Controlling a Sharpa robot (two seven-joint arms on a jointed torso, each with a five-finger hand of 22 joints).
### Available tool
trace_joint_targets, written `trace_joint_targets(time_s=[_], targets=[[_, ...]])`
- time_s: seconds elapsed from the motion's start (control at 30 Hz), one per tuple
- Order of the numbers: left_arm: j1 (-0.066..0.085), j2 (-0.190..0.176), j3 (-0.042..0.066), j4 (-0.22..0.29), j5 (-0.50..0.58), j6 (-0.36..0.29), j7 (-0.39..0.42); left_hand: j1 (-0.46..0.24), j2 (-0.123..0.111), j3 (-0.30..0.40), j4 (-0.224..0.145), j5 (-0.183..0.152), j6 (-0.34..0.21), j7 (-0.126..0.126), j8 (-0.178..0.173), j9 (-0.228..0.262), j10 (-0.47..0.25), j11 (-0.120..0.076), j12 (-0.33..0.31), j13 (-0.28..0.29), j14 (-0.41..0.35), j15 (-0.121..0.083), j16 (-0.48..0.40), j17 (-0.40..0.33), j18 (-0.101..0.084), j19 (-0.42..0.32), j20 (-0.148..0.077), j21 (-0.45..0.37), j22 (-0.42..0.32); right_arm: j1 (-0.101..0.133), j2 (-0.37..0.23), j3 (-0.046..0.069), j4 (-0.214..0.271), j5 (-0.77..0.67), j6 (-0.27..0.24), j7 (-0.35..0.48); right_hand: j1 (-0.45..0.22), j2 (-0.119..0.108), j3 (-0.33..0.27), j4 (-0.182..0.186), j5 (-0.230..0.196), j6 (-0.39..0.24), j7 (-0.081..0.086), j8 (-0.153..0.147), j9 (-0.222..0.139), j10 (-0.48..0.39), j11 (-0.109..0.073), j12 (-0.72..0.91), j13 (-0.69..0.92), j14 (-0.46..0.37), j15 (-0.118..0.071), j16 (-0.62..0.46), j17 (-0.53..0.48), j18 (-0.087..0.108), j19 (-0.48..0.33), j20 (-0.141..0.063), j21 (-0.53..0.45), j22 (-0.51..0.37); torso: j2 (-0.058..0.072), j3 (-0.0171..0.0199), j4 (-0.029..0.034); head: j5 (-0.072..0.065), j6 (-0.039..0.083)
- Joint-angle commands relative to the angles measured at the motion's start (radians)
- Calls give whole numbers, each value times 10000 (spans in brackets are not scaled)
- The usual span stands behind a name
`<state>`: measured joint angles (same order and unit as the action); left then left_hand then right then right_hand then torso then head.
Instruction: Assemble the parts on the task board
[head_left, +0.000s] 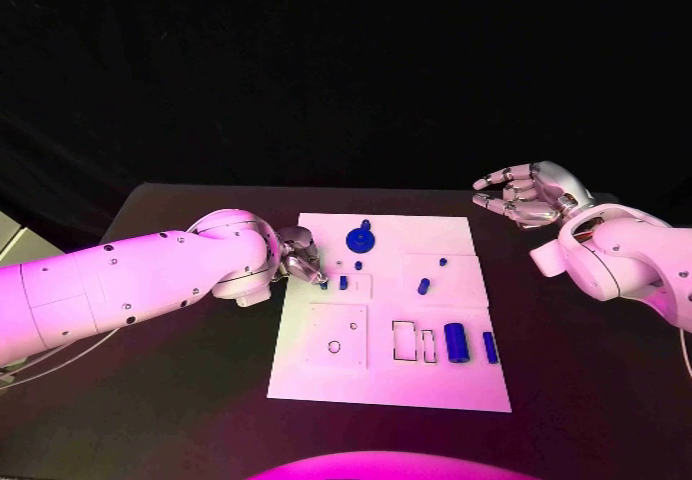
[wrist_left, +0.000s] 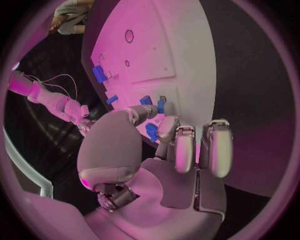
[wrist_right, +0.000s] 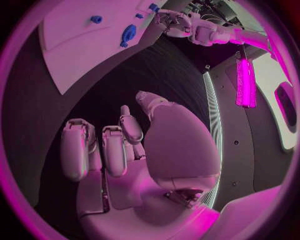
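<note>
Left hand was down at the left edge of the task board, fingertips pinching a small blue part just above the white surface, the other fingers curled alongside (the wrist view showed the piece between thumb and finger; whether it already touched the board I could not tell). Two more small blue pieces lay just beyond the fingertips, near a cut-out in the plate.

Right hand hung above the bench, off the board's far right corner, well apart from any part, fingers spread and holding nothing.

On the board: a round blue gear-like part near the far edge, a small blue peg toward the middle right, a thick blue cylinder and a thinner blue bar lying side by side near the right edge, next to rectangular recesses.

Judged step: placing or seating the pinched part at the left-hand cluster; most parts looked unseated, so the task seemed early. Next move probably called for lining the piece over its recess and lowering it straight, with a light grip, since a small part could twist or slip.
</note>
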<state>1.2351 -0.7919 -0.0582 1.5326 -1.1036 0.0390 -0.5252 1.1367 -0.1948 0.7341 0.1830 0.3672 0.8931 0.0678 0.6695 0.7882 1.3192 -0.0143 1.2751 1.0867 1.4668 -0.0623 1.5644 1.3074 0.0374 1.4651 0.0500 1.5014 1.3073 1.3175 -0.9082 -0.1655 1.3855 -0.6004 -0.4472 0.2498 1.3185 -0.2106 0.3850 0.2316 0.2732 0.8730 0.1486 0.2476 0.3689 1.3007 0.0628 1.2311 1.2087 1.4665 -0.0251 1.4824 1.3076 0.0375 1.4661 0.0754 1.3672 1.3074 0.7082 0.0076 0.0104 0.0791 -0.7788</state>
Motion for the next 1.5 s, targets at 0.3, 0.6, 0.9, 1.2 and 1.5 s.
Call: trace_joint_targets(time_s=[0.3,0.6,0.9,1.2,1.5], targets=[[-25,-25,-9,42,-105,-5,-18,-13,70,1759,-1804,73,121,-61,29,16,102,3,70,39,1010,-83,5,2535,-51,281,-80,35,1278,-15,2,3,2,-82,73,124,18,19,0,-1,25,-37,18,-57,-11,14,-12,-39,11,704,70,-42,1302,109,412,44,-19,834,2,13,7,23,-7],[-30,-27,-8,65,-98,19,-13,-20,55,1766,-1821,80,133,-67,33,15,124,-1,91,72,1011,-86,8,2539,-51,283,-83,36,1281,-21,14,4,-26,-82,87,125,18,19,0,-1,25,-37,18,-57,-11,14,-12,-39,11,704,70,-42,1302,109,412,44,-19,834,1,12,-10,36,2],[-32,-17,-5,49,-78,69,-8,-26,38,1775,-1843,87,146,-73,36,14,158,-7,127,128,1014,-89,13,2547,-51,282,-86,35,1278,-38,1,5,-66,-66,93,140,18,19,0,-1,25,-37,18,-57,-11,14,-12,-39,11,704,70,-42,1302,109,412,44,-19,834,-1,9,7,25,7],[-35,-10,-3,-37,-75,120,9,-35,18,1788,-1867,108,164,-80,40,11,184,-13,151,165,1015,-94,15,2551,-51,282,-91,35,1278,-59,-17,6,-113,-58,95,151,12,28,0,5,29,-26,15,-56,-12,30,-16,-43,14,704,67,-49,1294,112,410,43,-34,824,-1,8,-3,17,22],[-38,-10,-3,-41,-76,205,11,-42,2,1804,-1890,137,184,-87,43,8,211,-21,177,205,1018,-99,21,2561,-54,290,-96,42,1293,-71,-15,6,-140,-53,105,160,12,28,0,5,29,-26,15,-56,-12,30,-16,-43,14,704,67,-49,1294,112,410,43,-34,824,2,12,-7,18,27]])
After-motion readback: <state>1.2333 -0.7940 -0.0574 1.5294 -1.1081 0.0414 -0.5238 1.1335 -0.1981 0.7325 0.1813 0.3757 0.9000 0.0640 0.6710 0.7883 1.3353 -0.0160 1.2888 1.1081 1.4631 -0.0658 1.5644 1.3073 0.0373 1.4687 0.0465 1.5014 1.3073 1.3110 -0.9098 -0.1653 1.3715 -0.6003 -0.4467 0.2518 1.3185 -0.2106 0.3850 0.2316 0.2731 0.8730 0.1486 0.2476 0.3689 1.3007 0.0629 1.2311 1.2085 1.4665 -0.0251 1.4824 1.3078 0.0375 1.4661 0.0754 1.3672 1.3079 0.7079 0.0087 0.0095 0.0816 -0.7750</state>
